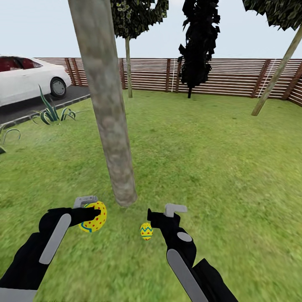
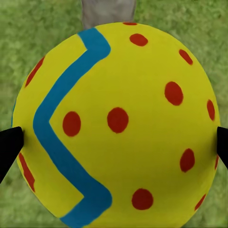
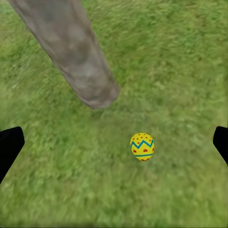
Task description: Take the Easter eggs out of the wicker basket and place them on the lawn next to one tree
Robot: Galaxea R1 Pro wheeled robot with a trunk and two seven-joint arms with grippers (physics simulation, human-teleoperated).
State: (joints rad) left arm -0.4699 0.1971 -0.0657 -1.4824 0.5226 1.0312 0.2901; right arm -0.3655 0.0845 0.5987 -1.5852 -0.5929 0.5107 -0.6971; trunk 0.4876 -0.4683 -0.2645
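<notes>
Mottled green lawn (image 1: 201, 159) ran back to a brown slatted wooden fence (image 1: 226, 77), with a thick grey-brown tree trunk (image 1: 110, 121) rising close before the robot. One small yellow egg with blue zigzag (image 1: 146, 231) lay on the grass near the trunk's foot, well below the right gripper (image 1: 161, 212), whose fingers stood wide apart and held nothing. The left gripper (image 1: 90, 208) was closed around a second yellow, red-dotted egg (image 1: 95, 216), held above the grass near the trunk. Released from that height, this egg could roll away from the tree, or the right arm, if lowered, might nudge the lying egg aside.
</notes>
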